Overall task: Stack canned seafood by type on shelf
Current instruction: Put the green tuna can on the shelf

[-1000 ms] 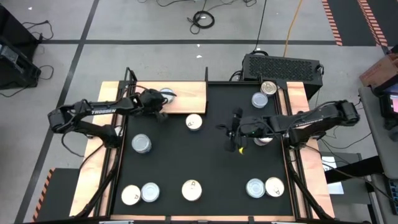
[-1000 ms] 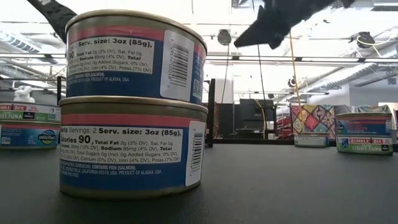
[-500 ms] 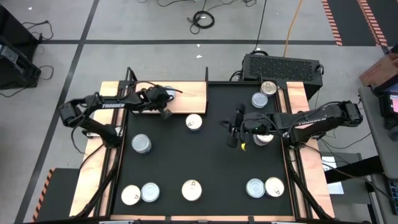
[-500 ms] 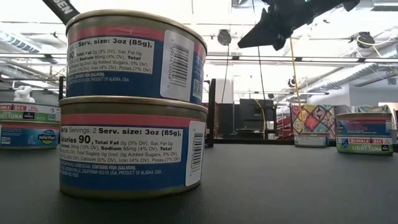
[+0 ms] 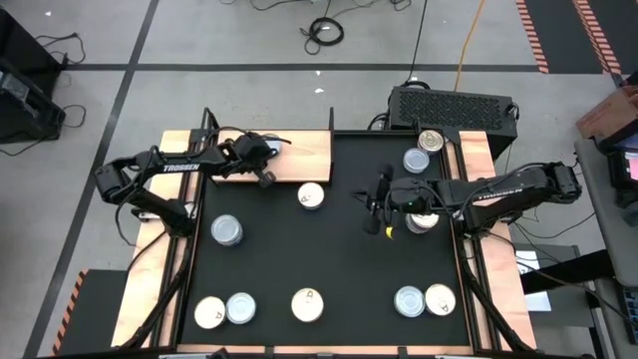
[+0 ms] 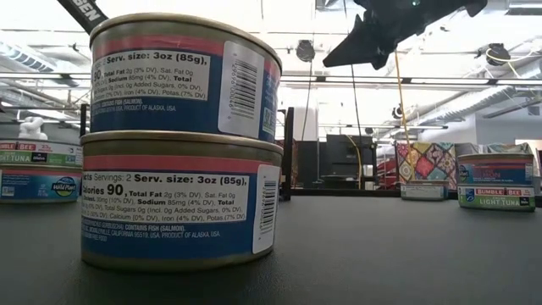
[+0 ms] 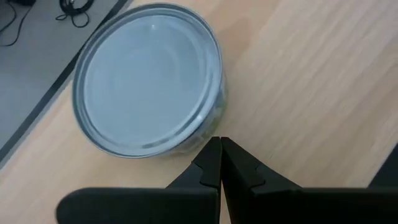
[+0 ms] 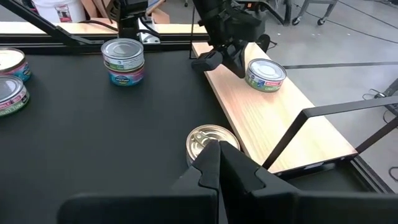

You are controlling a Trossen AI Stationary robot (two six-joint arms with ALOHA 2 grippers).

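A silver-topped can stands on its base on the light wood shelf, and also shows in the right wrist view. My left gripper is shut and hangs just beside that can, above the shelf's near edge. In the high view its wrist hides the can. My right gripper is shut above the black mat, right of a pull-tab can that lies near the shelf. More cans sit on the mat. A stack of two fills the low view.
Single cans lie along the mat's near edge, and near the far right corner. Another can stands at the left. A black frame post edges the shelf. Wooden side strips flank the mat.
My left arm has swung toward the table's far edge, so its wrist now covers the can on the shelf in the high view. My right gripper has drawn a little toward the table's right and risen slightly. No can has moved.
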